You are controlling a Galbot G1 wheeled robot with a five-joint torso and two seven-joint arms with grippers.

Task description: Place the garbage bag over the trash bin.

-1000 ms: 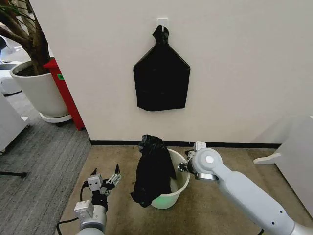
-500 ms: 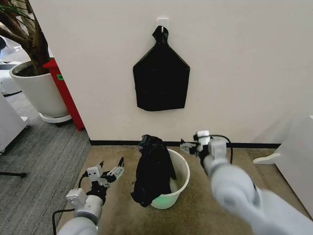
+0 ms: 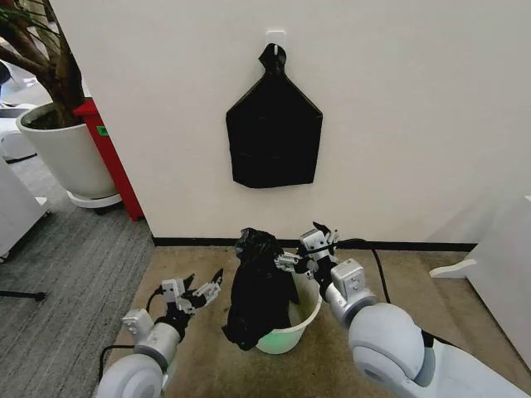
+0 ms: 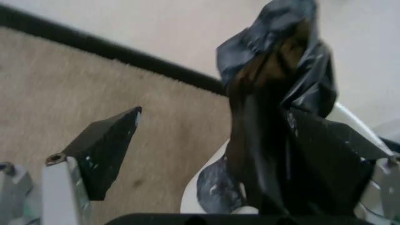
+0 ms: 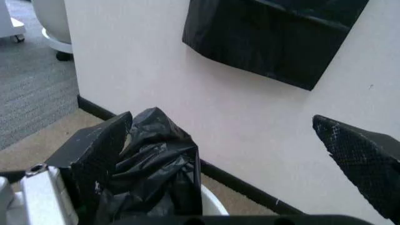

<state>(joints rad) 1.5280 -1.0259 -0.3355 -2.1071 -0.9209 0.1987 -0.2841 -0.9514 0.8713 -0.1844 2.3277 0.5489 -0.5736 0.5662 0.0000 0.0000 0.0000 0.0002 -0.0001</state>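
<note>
Leftmost, we see our left gripper spread wide, low beside the bag. Bag hangs bunched over the bin's left rim, mostly outside. Right gripper, fingers wide and empty, sits above the bin near the bag's top.

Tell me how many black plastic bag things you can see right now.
2. The garbage bag is draped over the near-left rim of the trash bin on the floor. A flat black sheaf hangs from a hook on the wall above it.
</note>
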